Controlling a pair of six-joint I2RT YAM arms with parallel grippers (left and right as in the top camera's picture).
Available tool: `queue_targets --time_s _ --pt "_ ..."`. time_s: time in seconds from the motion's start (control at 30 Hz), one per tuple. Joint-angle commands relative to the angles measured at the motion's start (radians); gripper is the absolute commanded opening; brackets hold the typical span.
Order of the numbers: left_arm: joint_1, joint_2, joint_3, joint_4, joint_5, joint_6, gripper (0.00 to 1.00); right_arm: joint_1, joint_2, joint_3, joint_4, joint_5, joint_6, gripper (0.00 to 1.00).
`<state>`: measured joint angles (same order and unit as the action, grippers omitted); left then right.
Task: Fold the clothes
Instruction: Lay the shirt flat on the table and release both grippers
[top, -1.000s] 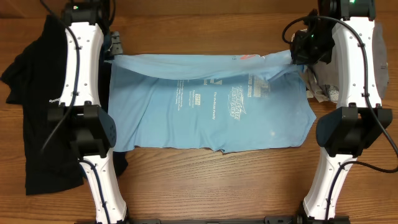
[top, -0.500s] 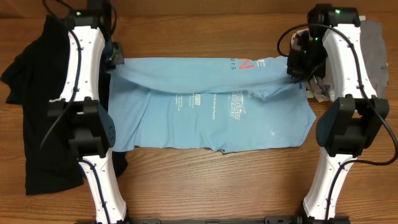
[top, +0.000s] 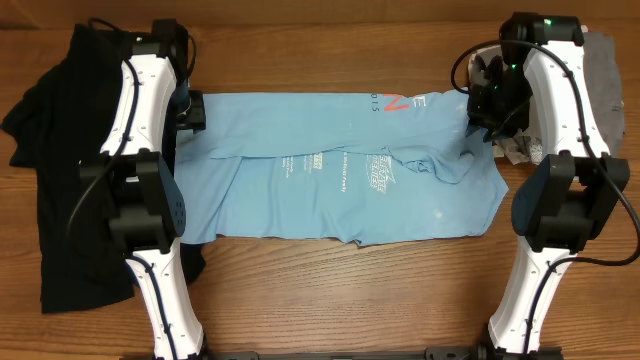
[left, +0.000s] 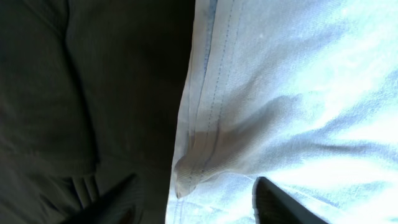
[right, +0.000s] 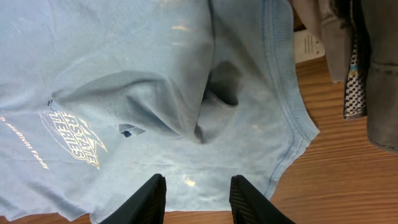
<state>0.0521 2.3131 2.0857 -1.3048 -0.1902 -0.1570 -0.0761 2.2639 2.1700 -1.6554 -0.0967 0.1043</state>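
A light blue T-shirt (top: 340, 205) lies spread across the middle of the table, its far edge folded down over the printed front. My left gripper (top: 192, 108) hovers at the shirt's far left corner. In the left wrist view it (left: 196, 208) stands open, and the shirt's hem corner (left: 186, 177) lies loose between the jaws. My right gripper (top: 487, 118) hangs over the far right corner, where the cloth is bunched up (right: 211, 109). It (right: 198, 199) is open too, with nothing between its fingers.
A black garment (top: 60, 170) lies crumpled along the left side, reaching under the left arm. Grey and patterned clothes (top: 600, 70) are piled at the far right, close to the right gripper. Bare wooden table (top: 340, 290) runs along the front.
Both grippers have gone from shut to open and let go of the shirt's raised edge. That edge has dropped onto the shirt, bunched at the right end.
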Motion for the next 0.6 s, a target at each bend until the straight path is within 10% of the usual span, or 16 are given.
queue_targets --time_s 0.0,0.57 --pt "-0.005 -0.035 0.023 -0.012 0.016 0.003 0.70 -0.004 -0.043 0.018 -0.018 0.006 0.000 0.38" --pt "-0.007 -0.299 0.553 -0.385 0.137 -0.038 1.00 -0.005 -0.480 0.107 -0.039 -0.096 0.002 0.46"
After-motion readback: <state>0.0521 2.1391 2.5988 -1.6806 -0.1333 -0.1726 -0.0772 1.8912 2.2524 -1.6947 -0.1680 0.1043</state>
